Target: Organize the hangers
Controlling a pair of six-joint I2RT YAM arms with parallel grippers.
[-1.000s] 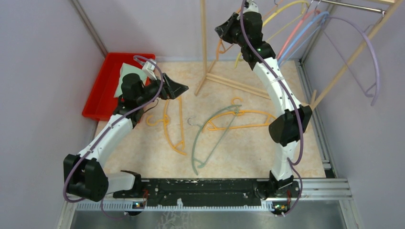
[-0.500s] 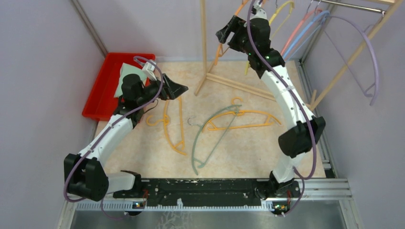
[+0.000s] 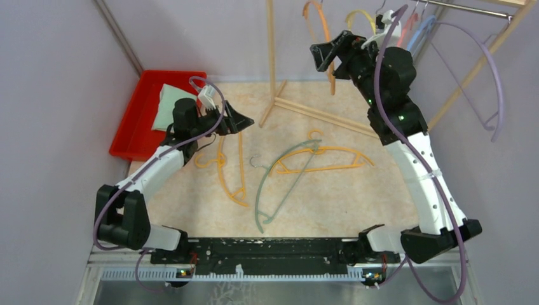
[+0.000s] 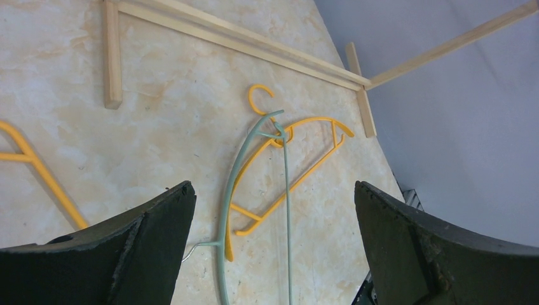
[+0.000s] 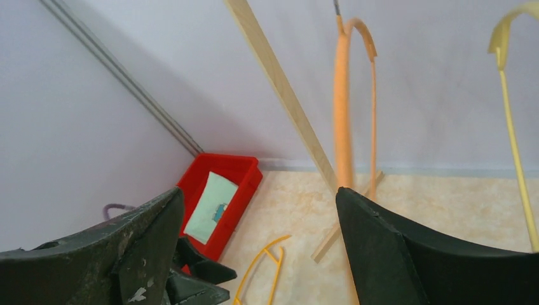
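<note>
Three hangers lie on the table: an orange one (image 3: 224, 166), a green one (image 3: 278, 181) and a yellow one (image 3: 325, 159) crossing under the green one's arm. Above them my left gripper (image 3: 249, 120) hovers open and empty; its wrist view shows the green hanger (image 4: 236, 184) and the yellow hanger (image 4: 304, 166) below the jaws. Up by the rack my right gripper (image 3: 321, 57) is open and empty. Just beyond it an orange hanger (image 5: 343, 108) hangs free, with a yellow hanger (image 5: 512, 121) to its right. Pink, blue (image 3: 421, 30) and lavender (image 3: 486, 67) hangers hang further right.
A red bin (image 3: 136, 124) holding a pale green card sits at the table's back left. The wooden rack's upright pole (image 3: 271, 44) and its floor bars (image 3: 318, 114) stand at the back centre, with a slanted pole (image 3: 467, 79) on the right. Purple walls close in all round.
My right gripper has opened and let go of the orange hanger, which now hangs from the rail. That arm has swung right and toward the front. My left arm has moved slightly lower.
</note>
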